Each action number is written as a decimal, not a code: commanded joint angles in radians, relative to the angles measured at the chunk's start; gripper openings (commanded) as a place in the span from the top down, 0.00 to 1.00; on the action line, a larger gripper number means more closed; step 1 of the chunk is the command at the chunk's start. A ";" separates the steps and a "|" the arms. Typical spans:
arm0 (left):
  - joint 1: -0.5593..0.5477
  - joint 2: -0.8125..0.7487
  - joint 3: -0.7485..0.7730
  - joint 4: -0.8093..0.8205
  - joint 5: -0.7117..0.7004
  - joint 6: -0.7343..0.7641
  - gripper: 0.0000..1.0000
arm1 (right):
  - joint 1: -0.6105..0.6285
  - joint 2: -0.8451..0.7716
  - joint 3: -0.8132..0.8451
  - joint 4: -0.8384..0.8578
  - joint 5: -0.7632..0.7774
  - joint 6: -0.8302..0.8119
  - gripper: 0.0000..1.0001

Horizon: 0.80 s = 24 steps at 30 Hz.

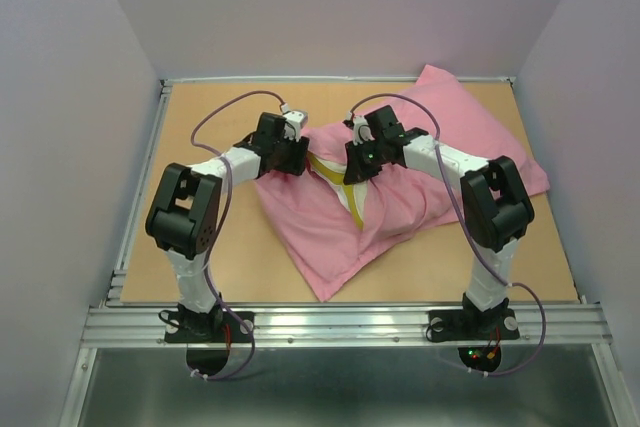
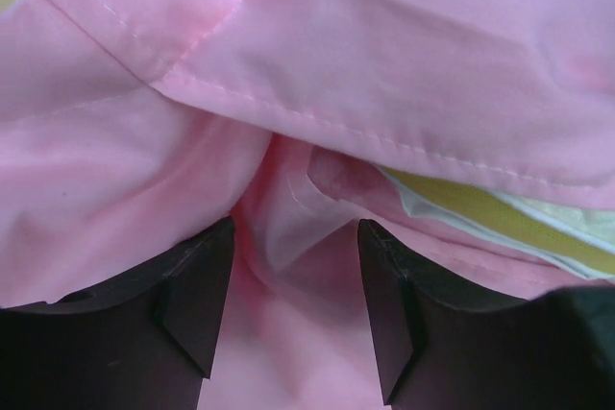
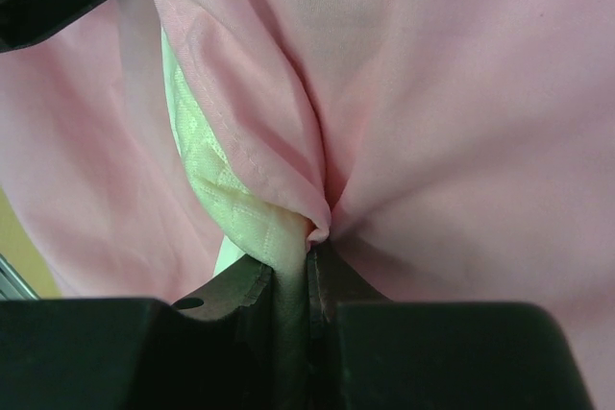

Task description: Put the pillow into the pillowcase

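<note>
The pink pillowcase (image 1: 440,147) lies crumpled across the middle and right of the table, and the pillow is mostly inside it. Only the pillow's yellow band and a cream strip (image 1: 335,175) show at the opening between the two grippers. My left gripper (image 1: 300,159) sits at the left side of the opening. In the left wrist view its jaws (image 2: 296,237) stand apart with pink pillowcase cloth (image 2: 384,55) bulging between them, and the yellow band (image 2: 500,213) lies to the right. My right gripper (image 1: 352,169) is shut (image 3: 307,252) on the cream quilted pillow (image 3: 231,208), with the pink hem (image 3: 288,170) bunched at its tips.
The wooden table (image 1: 200,117) is bounded by lilac walls at the back and both sides. A metal rail (image 1: 350,322) runs along the near edge, where both arm bases are bolted. The pillowcase's far corner (image 1: 435,75) touches the back wall.
</note>
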 commanded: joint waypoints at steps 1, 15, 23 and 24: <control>-0.009 0.015 0.052 0.082 -0.062 -0.014 0.35 | 0.012 -0.033 -0.035 -0.021 -0.025 -0.012 0.99; 0.011 0.084 0.180 0.052 -0.119 0.021 1.00 | 0.012 -0.093 -0.104 -0.036 -0.078 -0.058 0.99; 0.114 -0.134 0.259 0.050 -0.085 0.049 1.00 | 0.012 -0.033 -0.179 -0.048 -0.044 -0.150 0.99; 0.120 -0.142 0.272 0.041 -0.073 0.051 1.00 | 0.012 -0.030 -0.180 -0.048 -0.038 -0.149 0.99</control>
